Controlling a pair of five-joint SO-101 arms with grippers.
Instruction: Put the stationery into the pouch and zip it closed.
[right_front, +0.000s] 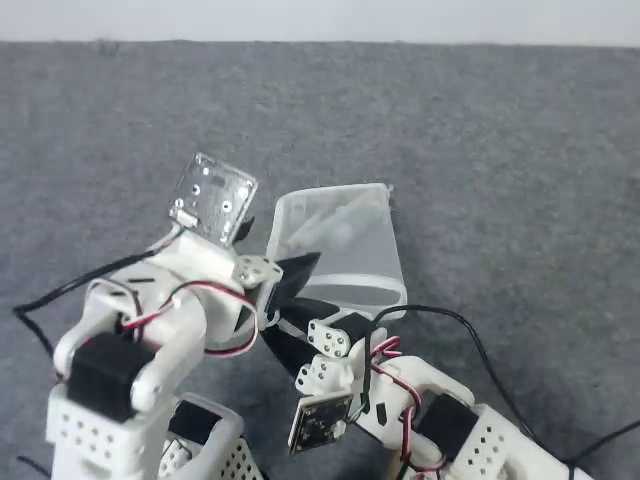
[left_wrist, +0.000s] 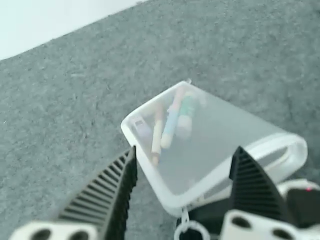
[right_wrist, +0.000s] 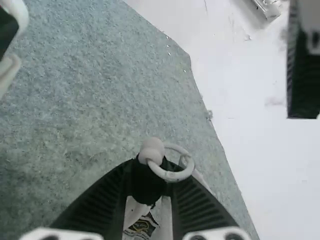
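- There is one pouch (right_front: 340, 240). It is see-through and has its near end held up off the grey mat (right_front: 500, 150), just in front of both arms.
- The stationery (left_wrist: 170, 120) is inside the pouch, down at the far end.
- I count about three pens there, lying side by side: a pale orange one, a light blue one and one with green on it.
- A small purple thing lies next to them.
- There is one zip pull (right_wrist: 172, 162), a white ring with a little bead on it.
- There are two arms, the left arm (right_front: 150, 320) and the right arm (right_front: 440, 410), each with one gripper.
- The left arm bends over the near end of the pouch.
- The left gripper (left_wrist: 185, 152) is spread wide and has hold of nothing. One black finger is to the left of the pouch and the other is over its near part.
- The right arm comes in low from the near right.
- The right gripper (right_wrist: 150, 170) is pinched tight on the zip pull, and the ring pokes out past its tips.
- The end of the pouch near the arms shows a white rim in a loop, so the mouth looks open.
- The pens are blurry through the plastic, so the count may be off.
- In the high view the arms cover the near corner of the pouch.
- I cannot tell if the left fingers touch the pouch.
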